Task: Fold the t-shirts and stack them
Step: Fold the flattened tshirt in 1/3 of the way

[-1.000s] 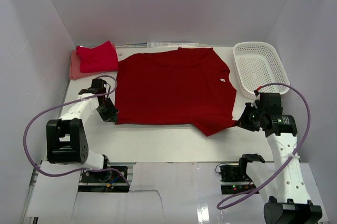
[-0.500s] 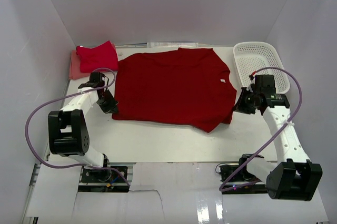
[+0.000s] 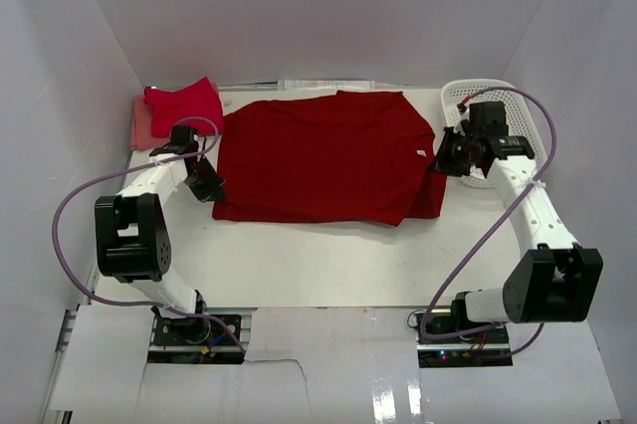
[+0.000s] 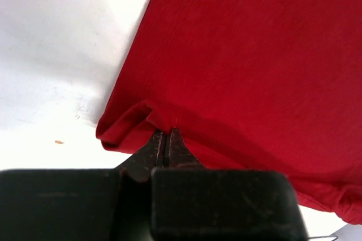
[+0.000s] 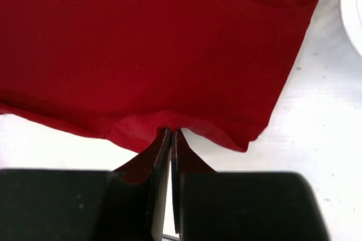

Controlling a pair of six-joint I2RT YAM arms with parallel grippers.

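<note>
A dark red t-shirt lies spread on the white table, its near part folded up and over. My left gripper is shut on the shirt's left hem corner; the left wrist view shows the cloth pinched at my gripper. My right gripper is shut on the shirt's right edge; the right wrist view shows the cloth bunched at my gripper. A folded red shirt lies on a pink one at the far left.
A white plastic basket stands at the far right, right behind my right wrist. White walls close in the table on three sides. Purple cables loop off both arms.
Both grippers have moved away from me with the shirt's near hem in them. The near part of the shirt has folded over toward the far side, and the near edge is now straight.
</note>
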